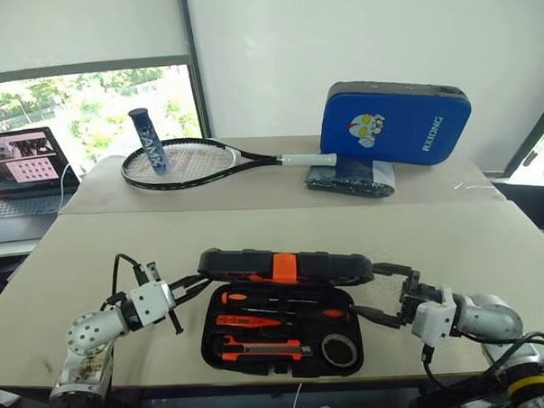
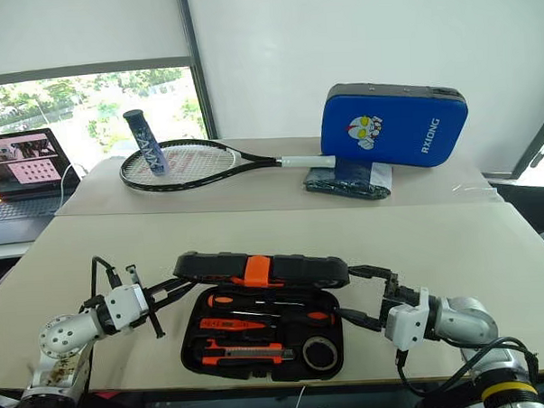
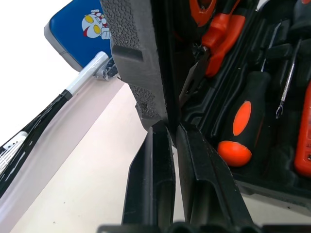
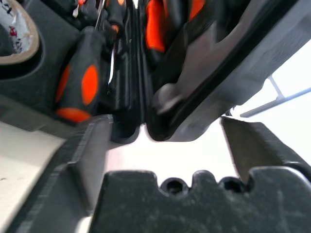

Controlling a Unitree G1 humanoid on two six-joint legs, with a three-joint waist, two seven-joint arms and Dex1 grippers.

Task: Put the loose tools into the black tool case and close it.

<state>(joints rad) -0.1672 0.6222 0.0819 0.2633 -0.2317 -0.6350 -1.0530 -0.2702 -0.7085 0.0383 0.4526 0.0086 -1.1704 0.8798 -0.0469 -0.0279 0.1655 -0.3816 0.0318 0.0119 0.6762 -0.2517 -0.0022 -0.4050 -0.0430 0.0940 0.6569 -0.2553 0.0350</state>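
The half-raised lid [image 1: 284,265] of the black tool case [image 1: 282,334] ran lengthwise between both pincers: the left pincer [image 1: 196,283] clamped its end, and the right pincer [image 1: 384,294] straddled the other end, fingers spread apart.

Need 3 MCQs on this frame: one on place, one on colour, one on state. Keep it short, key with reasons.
1. Where does the tennis racket lie?
A. on the far table, beside the blue pad
B. inside the black tool case
C. on the laptop

2. What colour is the latch on the case lid?
A. blue
B. orange
C. white

3. How does the tool case stand?
A. lid fully shut and latched
B. lid lowered partway, tools showing underneath
C. lid lying flat open on the table

Key:
1 A: the racket's grip reaches to the blue pad on the far table.
2 B: an orange tab sits mid-lid.
3 B: the left gripper is shut on the lid's left end, the right gripper is open at its right end, and a screwdriver, a utility knife and a tape roll show under the lid.
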